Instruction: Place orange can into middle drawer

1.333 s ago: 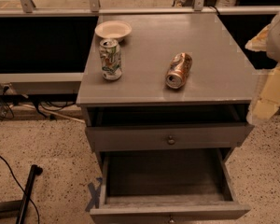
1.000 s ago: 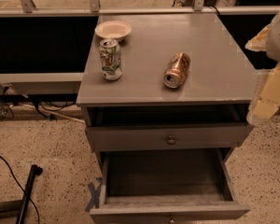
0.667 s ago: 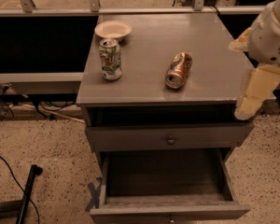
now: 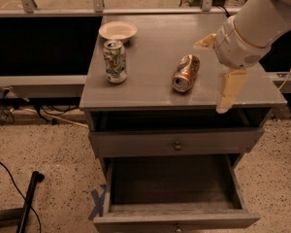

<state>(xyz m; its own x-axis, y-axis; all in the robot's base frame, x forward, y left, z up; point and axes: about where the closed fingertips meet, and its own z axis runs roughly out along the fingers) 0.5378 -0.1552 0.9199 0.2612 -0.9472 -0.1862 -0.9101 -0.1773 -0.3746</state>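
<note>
The orange can (image 4: 185, 73) lies on its side on the grey cabinet top (image 4: 150, 89), silver top toward the front. My gripper (image 4: 209, 77) hangs just right of the can, above the top's right front part, not touching it. Its two pale fingers (image 4: 230, 92) are spread wide apart and hold nothing. The middle drawer (image 4: 176, 220) stands pulled out below, its plank bottom bare, its knob at the lower frame edge.
A white-and-green can (image 4: 115, 61) stands upright at the top's left. A white bowl (image 4: 117, 31) sits behind it. The upper drawer front (image 4: 177, 142) with its knob is closed. A black pole (image 4: 28, 203) and cables lie on the floor at left.
My arm has swung in from the right edge to the left, over the cabinet top and close to the orange can. The cans, bowl and drawer have not moved.
</note>
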